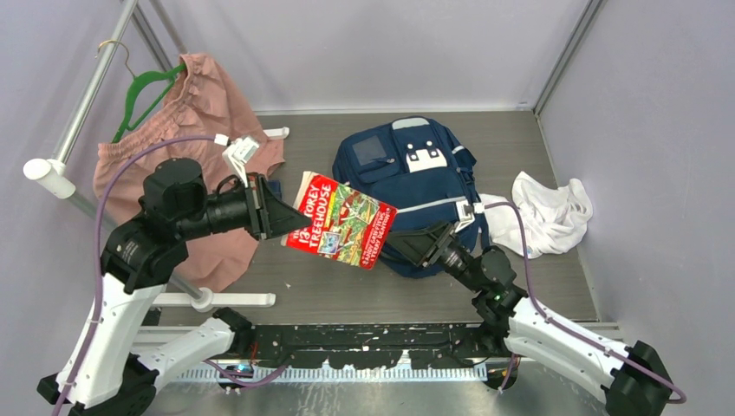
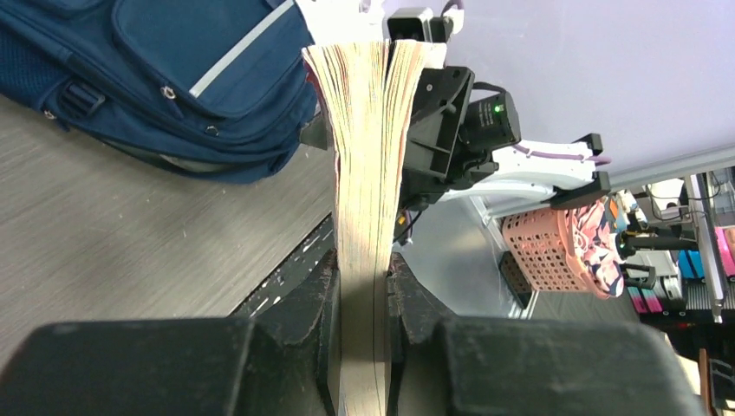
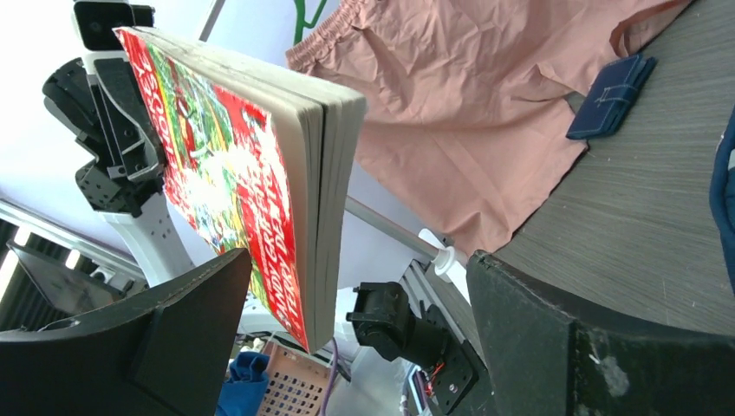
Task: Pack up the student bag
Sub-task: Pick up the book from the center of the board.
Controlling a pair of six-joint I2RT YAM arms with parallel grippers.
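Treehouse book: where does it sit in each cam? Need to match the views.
Top external: the book is mid-frame, held above the table by the left claw.
Left wrist: its page edges run up the centre, clamped in that claw.
Right wrist: upper left, red cover showing.
Shared landmark: the navy student bag, top left in left wrist, a sliver at right wrist's right edge.

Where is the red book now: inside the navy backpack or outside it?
Outside: the left gripper holds the red book aloft, beside the navy backpack.
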